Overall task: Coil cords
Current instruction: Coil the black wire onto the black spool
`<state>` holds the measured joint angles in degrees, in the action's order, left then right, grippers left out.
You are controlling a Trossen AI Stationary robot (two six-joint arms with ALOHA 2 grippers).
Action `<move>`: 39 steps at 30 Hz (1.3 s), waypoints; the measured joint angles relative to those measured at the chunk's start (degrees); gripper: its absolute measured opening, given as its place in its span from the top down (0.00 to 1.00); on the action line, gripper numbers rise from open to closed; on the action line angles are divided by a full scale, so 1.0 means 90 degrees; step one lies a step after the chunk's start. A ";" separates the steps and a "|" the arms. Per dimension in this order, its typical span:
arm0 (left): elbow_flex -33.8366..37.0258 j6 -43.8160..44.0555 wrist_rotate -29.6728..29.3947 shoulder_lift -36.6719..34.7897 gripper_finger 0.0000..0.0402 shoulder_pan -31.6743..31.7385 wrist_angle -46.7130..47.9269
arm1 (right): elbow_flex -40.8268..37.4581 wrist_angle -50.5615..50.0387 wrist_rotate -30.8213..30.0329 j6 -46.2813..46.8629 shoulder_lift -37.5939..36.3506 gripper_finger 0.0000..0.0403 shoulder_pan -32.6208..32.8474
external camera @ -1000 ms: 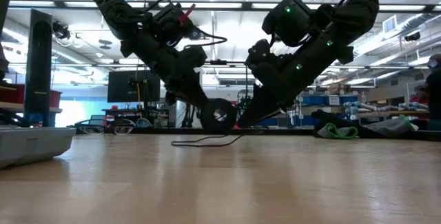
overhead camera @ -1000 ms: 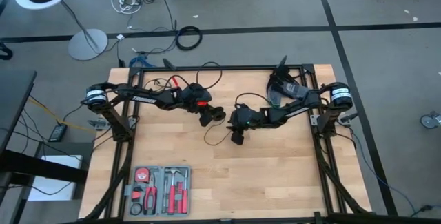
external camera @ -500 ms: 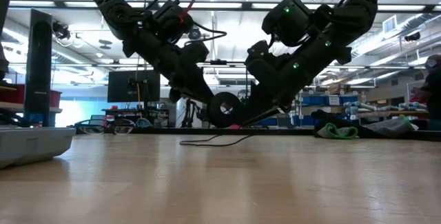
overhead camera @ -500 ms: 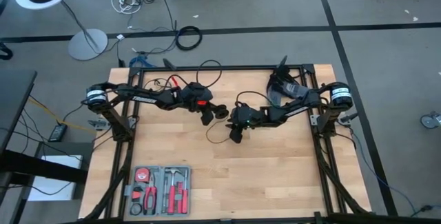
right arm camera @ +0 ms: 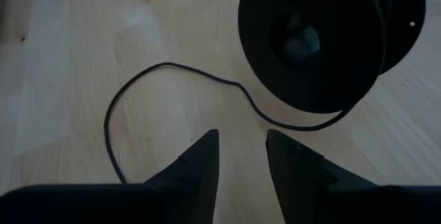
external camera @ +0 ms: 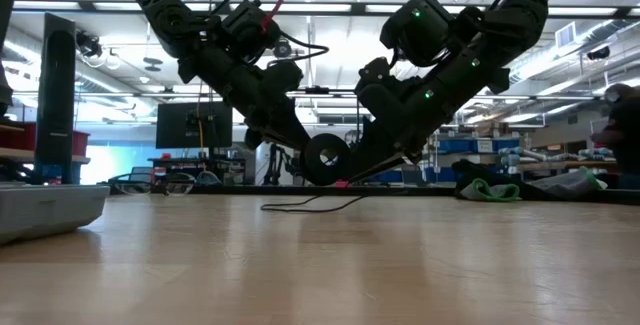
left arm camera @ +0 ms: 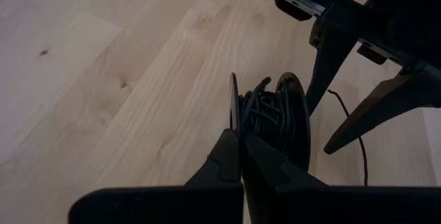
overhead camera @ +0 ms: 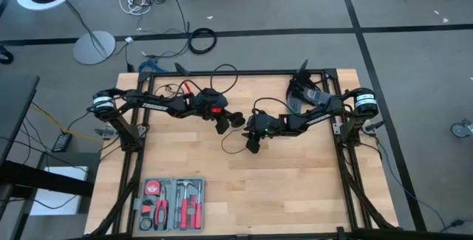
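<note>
Just above the counter [overhead camera: 295,173] near its middle, the left tool [left arm camera: 240,156] is clenched on the rim of a black spool [left arm camera: 275,117] wound with cord [right arm camera: 158,79], while the right tool [right arm camera: 241,156], fingers parted and empty, hovers beside the spool over a slack cord loop lying on the counter.

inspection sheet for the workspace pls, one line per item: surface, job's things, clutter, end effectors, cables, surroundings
Surface: light wooden table top, bare in front.
Job's things: thin black cord mostly wound on a black spool; a loose loop lies on the wood.
Clutter: open tool tray at the front left corner.
End effectors: left end effector shut on the spool's rim; right end effector open, empty, over the loose cord.
Cables: thick black cable ring and white cables on the floor beyond the table.
Surroundings: lamp base on the floor; a workshop behind.
</note>
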<state>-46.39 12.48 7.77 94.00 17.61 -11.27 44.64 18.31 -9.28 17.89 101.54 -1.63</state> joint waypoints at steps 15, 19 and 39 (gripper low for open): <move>0.0000 -0.0044 0.0000 -0.0002 1.00 0.0000 0.0010 | 0.0000 0.0005 0.0000 -0.0002 -0.0002 0.70 0.0000; 0.0000 -0.0045 0.0000 -0.0002 1.00 0.0000 0.0010 | 0.0000 0.0005 0.0000 -0.0002 -0.0002 0.70 0.0000; 0.0752 0.0190 -0.0496 -0.0119 1.00 -0.0189 -0.0556 | -0.0002 0.0012 0.0000 -0.0002 -0.0002 0.70 0.0000</move>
<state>-39.63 14.19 3.31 92.93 15.90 -16.27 44.62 18.41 -9.28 17.87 101.51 -1.63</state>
